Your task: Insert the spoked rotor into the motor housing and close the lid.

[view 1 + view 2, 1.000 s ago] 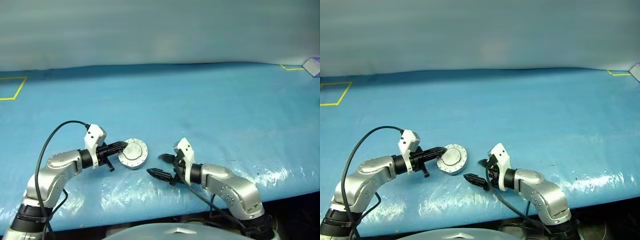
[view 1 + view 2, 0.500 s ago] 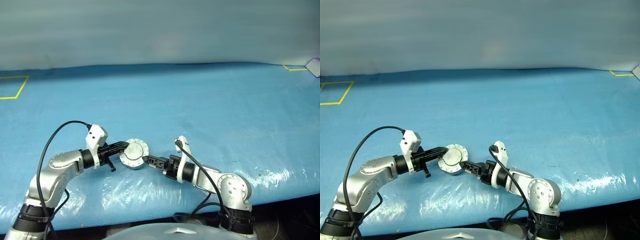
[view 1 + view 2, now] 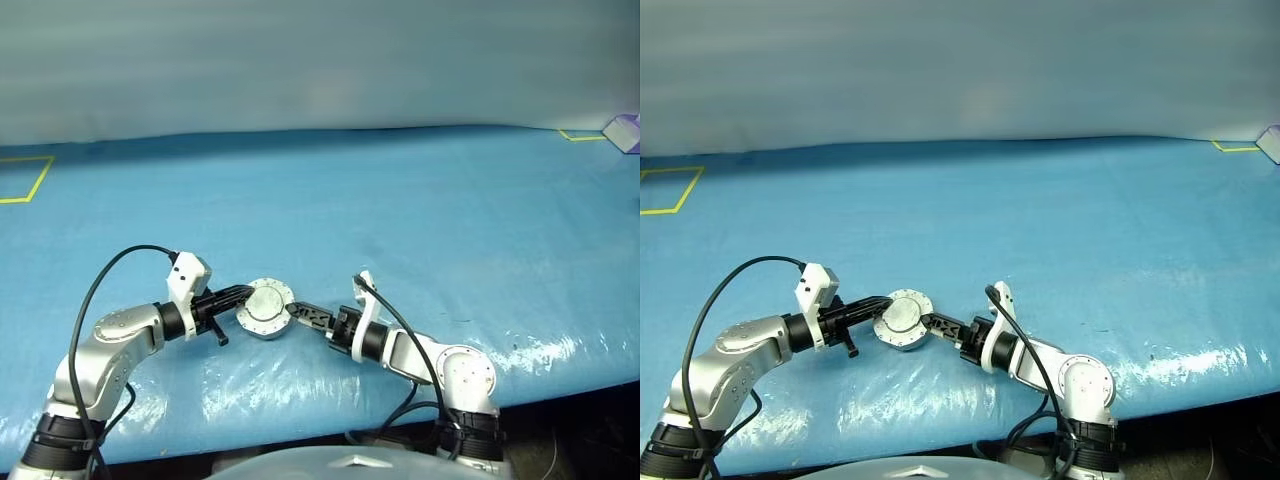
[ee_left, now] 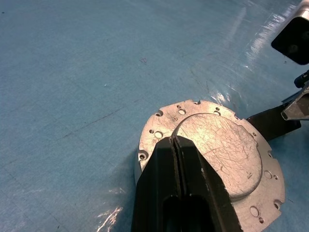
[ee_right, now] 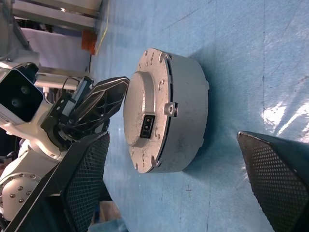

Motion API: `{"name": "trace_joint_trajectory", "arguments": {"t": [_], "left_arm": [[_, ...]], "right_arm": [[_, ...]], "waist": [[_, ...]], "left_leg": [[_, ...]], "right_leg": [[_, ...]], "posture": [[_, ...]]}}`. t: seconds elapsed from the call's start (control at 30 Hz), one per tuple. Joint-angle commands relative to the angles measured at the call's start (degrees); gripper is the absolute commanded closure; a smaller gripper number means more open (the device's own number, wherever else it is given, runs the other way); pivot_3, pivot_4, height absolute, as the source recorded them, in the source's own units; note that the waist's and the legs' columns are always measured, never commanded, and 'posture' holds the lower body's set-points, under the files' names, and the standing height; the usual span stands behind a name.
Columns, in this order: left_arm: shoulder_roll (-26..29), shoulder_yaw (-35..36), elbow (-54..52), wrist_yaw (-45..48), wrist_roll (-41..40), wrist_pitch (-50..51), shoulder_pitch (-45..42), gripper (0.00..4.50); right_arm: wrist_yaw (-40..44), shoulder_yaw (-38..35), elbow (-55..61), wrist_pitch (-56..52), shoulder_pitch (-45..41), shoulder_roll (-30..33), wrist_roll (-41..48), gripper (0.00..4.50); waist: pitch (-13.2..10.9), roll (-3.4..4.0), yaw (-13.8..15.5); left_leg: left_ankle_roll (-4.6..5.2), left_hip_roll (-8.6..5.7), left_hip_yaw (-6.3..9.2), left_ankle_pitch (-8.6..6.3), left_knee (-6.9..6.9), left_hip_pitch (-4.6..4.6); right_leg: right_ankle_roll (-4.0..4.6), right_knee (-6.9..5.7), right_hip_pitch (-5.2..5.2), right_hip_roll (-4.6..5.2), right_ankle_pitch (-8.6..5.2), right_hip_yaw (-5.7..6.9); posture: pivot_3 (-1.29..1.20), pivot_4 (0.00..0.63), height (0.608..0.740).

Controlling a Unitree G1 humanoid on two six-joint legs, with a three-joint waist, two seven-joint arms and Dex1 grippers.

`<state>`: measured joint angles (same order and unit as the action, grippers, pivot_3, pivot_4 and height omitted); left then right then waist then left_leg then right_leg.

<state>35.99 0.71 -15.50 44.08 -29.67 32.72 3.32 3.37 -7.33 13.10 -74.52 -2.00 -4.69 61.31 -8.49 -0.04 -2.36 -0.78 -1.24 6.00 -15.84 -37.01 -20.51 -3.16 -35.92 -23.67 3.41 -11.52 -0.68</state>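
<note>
Left eye view shows one housing [image 3: 266, 308] with its one lid [image 4: 219, 154] closed on top, sitting on the blue table [image 3: 420, 210], and my two hands at either side of it. Two yellow tape marks [image 3: 22, 178] lie at the table's far corners, with one small purple box [image 3: 623, 132] at the far right edge.

A second ago my right hand [image 3: 312, 318] sat well apart from the housing, fingers spread one above the other. Since then it has rolled over and slid in toward the housing. The housing has not moved.

My left hand [image 3: 238, 295] is clenched, fingers pressed together with nothing between them, their tips resting on the lid's far-left edge by the raised boss. My right hand is released and wide; in the right wrist view its mesh-padded fingers [image 5: 82, 174] stand on either side of the housing without touching it.
</note>
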Motion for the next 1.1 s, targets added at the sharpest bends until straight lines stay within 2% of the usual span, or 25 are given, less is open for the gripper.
{"name": "trace_joint_trajectory", "arguments": {"t": [0.03, 0.4, 0.5, 0.67, 0.8, 1.1], "left_arm": [[-0.07, -2.03, 1.61, 0.3, 1.59, 1.24, 1.53, 4.5], [-0.39, -2.23, 2.11, 0.27, 1.88, 0.88, 1.37, 4.5], [-0.53, -2.39, 2.26, 0.22, 1.96, 0.67, 1.34, 4.5], [-0.82, -2.36, 2.44, 0.23, 2.16, 0.53, 1.39, 4.5], [-1.21, -2.28, 2.63, 0.18, 2.38, 0.43, 1.47, 4.5], [-2.54, -0.99, 2.13, -0.27, 1.83, -0.26, 2.07, 4.5]], "right_arm": [[-2.71, 2.13, -2.26, 1.25, -0.18, -8.26, 1.95, 0.03], [-5.21, 5.7, -5.3, 4.86, -0.94, -5.63, 7.14, 0.03], [-5.45, 6.21, -6.14, 5.55, -0.81, -5.02, 7.78, 0.65], [-5.88, 6.03, -6.48, 5.97, -0.56, -4.36, 9.17, 2.3], [-6.57, 6.13, -6.22, 5.61, -0.06, -3.22, 10.93, 3.25], [-8.3, 6.32, -5.66, 4.69, 0.36, -1.17, 12.59, 3.26]], "waist": [[-0.01, 0.01, -0.01], [-0.06, 0.1, 0.0], [-0.07, 0.11, 0.05], [-0.11, 0.17, 0.09], [-0.13, 0.23, 0.13], [-0.15, 0.27, 0.11]], "left_leg": [[0.0, 0.0, 0.0, 0.0, 0.01, 0.0], [0.01, 0.0, 0.0, -0.01, 0.05, -0.05], [0.01, 0.0, -0.01, -0.01, 0.05, -0.05], [0.01, -0.02, 0.0, -0.01, 0.05, -0.11], [0.02, -0.02, 0.01, -0.01, 0.06, -0.12], [0.07, -0.04, 0.0, -0.05, 0.07, -0.14]], "right_leg": [[0.0, 0.0, -0.01, 0.0, 0.0, 0.0], [0.01, 0.03, -0.05, 0.0, -0.01, 0.0], [0.01, 0.04, -0.05, 0.0, -0.01, 0.0], [0.01, 0.07, -0.08, 0.01, -0.01, 0.0], [0.01, 0.07, -0.09, 0.01, -0.01, 0.0], [-0.05, 0.1, -0.09, 0.03, -0.05, -0.01]], "posture": [[0.0, 0.15, 0.74], [0.0, 0.15, 0.74], [0.0, 0.15, 0.74], [0.0, 0.15, 0.74], [0.0, 0.15, 0.74], [0.0, 0.15, 0.74]]}}
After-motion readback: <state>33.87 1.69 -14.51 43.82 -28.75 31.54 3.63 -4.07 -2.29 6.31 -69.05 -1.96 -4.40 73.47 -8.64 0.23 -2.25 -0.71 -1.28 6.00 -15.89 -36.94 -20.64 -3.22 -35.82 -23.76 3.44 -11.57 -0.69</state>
